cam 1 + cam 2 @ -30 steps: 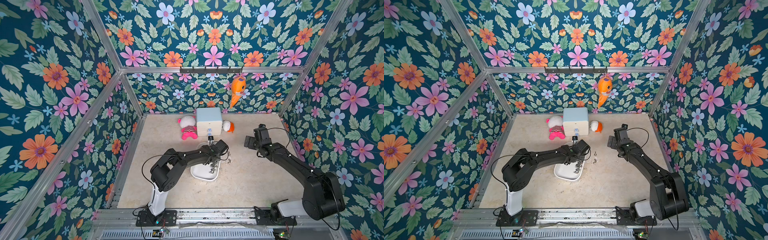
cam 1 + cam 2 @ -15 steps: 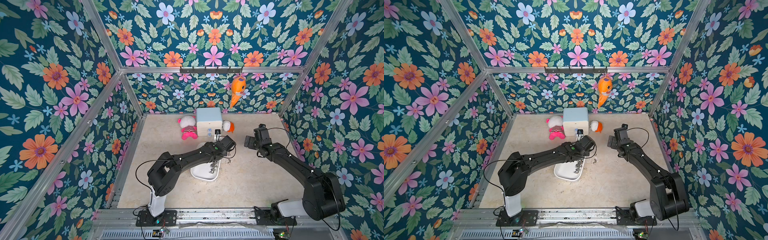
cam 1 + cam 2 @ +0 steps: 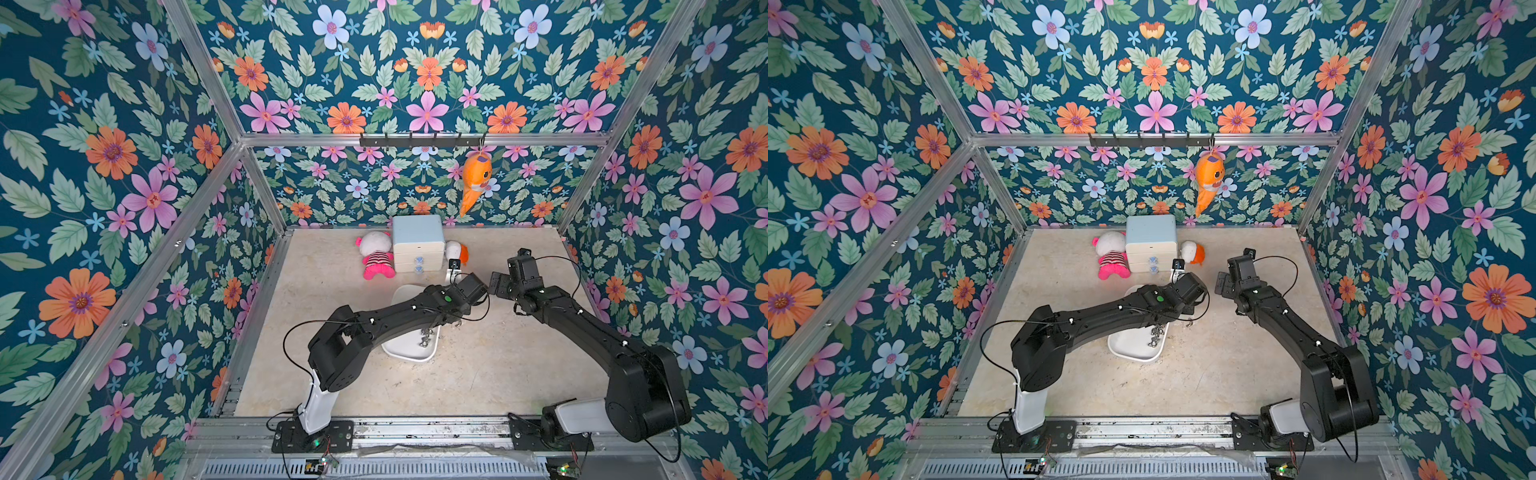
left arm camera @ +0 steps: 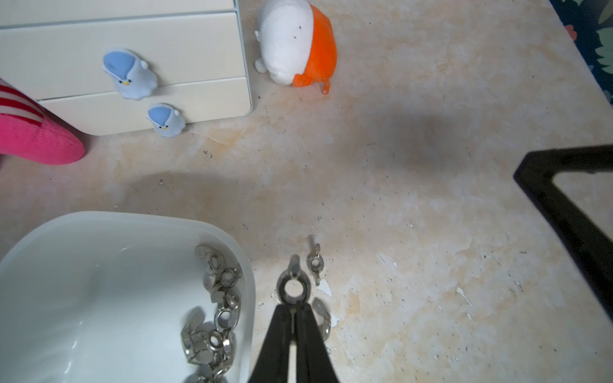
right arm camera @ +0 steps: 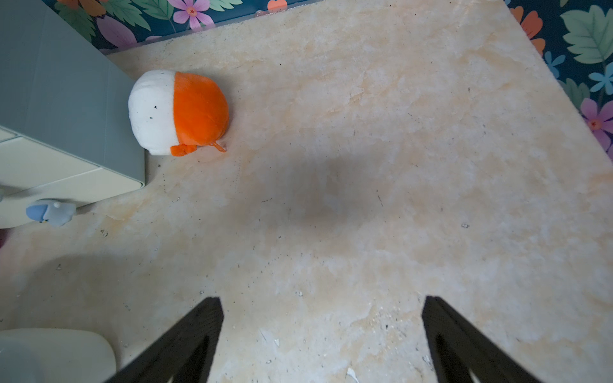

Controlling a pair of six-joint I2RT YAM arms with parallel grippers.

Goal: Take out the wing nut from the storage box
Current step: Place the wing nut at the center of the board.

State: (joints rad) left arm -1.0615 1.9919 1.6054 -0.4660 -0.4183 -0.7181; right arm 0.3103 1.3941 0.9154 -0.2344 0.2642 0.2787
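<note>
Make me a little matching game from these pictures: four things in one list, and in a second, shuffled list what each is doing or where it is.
Things
1. left gripper
2. right gripper
3. storage box
4. orange fish plush

States
A. hangs from the hook rail
B. open, holding nothing
C. shut on a wing nut, over the table beside the box
D. holds a heap of wing nuts

Pairs: 1-C, 2-B, 3-D, 4-A

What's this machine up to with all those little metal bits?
The left tool pinches a wing nut just outside the white tray, above the table. More nuts lie in the tray, and a loose nut sits on the table nearby. The right tool hangs open, holding nothing.
</note>
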